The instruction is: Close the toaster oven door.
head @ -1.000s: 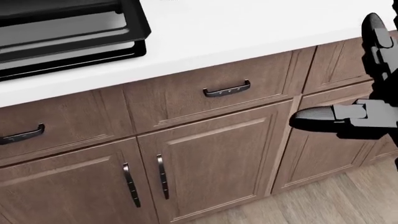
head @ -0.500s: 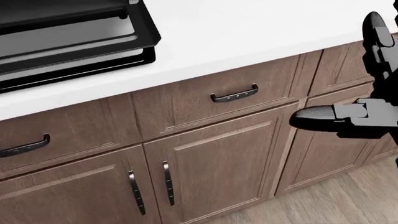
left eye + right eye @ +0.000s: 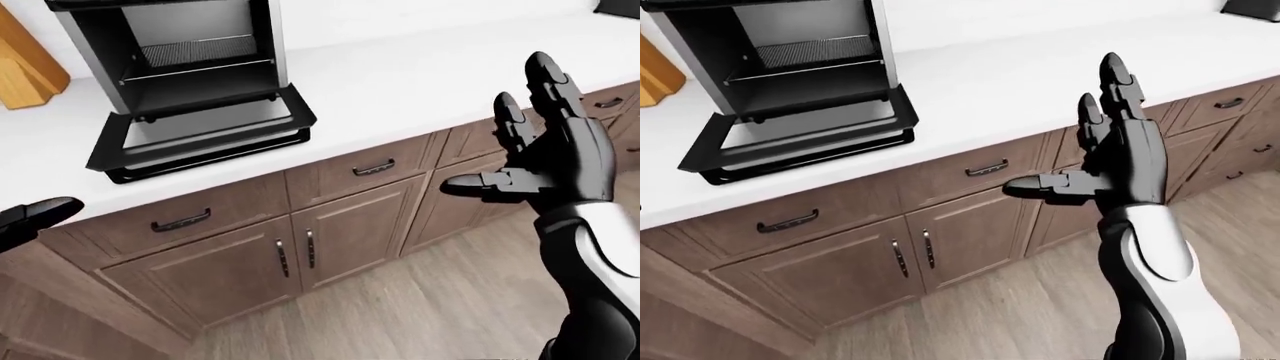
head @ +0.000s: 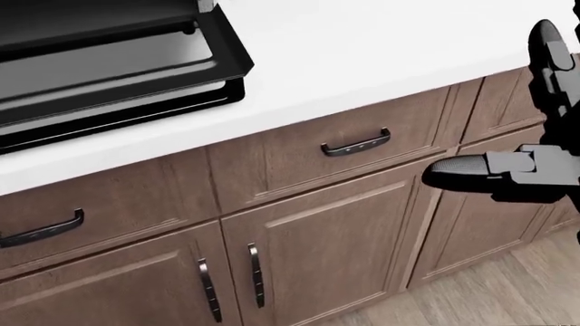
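Toaster oven door [image 3: 205, 135] down on counter [image 3: 420, 75] — knife block [image 3: 25, 64] beside, right hand [image 3: 1120, 161] clear.

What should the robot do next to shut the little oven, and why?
Probably step closer and to its left. The toaster oven sits at the upper left of the left-eye view with its door hanging open and flat over the counter edge. The right hand, fingers spread, hovers far to the right over the cabinets, touching nothing. The left hand barely shows.

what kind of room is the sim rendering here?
Most likely a kitchen: a toaster oven with its door folded down sits on a white countertop, above brown wooden cabinets with dark handles, over a wood-plank floor.
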Controlling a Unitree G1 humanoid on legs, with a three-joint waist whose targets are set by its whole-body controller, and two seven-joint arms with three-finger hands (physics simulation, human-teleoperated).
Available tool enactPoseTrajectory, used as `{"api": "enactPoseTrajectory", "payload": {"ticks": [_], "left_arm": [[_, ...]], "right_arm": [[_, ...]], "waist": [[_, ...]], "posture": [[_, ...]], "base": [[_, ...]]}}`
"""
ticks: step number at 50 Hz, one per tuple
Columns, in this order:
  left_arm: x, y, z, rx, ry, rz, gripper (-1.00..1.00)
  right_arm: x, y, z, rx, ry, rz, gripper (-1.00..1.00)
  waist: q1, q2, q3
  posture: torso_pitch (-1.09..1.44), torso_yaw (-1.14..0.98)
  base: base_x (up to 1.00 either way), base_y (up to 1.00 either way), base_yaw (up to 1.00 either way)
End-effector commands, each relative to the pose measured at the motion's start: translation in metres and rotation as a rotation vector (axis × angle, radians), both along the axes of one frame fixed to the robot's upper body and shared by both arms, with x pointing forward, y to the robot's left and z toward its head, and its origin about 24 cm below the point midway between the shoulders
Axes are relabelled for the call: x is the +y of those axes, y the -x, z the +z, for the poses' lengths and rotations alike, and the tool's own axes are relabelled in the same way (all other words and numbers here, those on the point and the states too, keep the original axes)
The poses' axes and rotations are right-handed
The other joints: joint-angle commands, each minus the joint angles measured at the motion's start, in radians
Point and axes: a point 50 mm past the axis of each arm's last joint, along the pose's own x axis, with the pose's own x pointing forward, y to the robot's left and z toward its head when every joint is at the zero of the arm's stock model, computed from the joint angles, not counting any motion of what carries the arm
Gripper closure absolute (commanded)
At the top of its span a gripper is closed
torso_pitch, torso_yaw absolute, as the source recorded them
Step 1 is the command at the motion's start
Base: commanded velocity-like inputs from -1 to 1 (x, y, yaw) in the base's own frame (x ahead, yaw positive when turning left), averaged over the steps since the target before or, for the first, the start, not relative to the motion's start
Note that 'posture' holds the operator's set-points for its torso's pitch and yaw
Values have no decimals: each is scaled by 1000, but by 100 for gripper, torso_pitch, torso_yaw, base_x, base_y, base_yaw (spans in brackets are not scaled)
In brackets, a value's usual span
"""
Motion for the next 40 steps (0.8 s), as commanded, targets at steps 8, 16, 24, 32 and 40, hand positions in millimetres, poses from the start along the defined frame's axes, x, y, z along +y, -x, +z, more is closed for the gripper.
{"api": "enactPoseTrajectory", "payload": {"ticks": [8,16,24,32,40], "left_arm": [[-4,4,14,-62,-50,-8,-100],[-4,3,15,-62,-50,-7,-100],[-4,3,16,-64,-50,-7,-100],[-3,3,16,-66,-49,-3,-100],[-3,4,16,-66,-49,-1,-100]], "right_arm": [[-1,3,10,-63,12,-11,-100],[-1,4,10,-63,13,-11,-100],[-1,4,11,-64,13,-12,-100],[-1,3,11,-62,13,-12,-100],[-1,3,10,-61,14,-11,-100]], "waist": [[-8,-30,-22],[-14,114,-23],[-1,37,-9],[-7,-35,-19],[-12,52,-7]], "posture": [[0,0],[0,0],[0,0],[0,0],[0,0]], "base": [[9,4,0],[9,1,0],[10,0,0],[10,0,0],[10,3,0]]}}
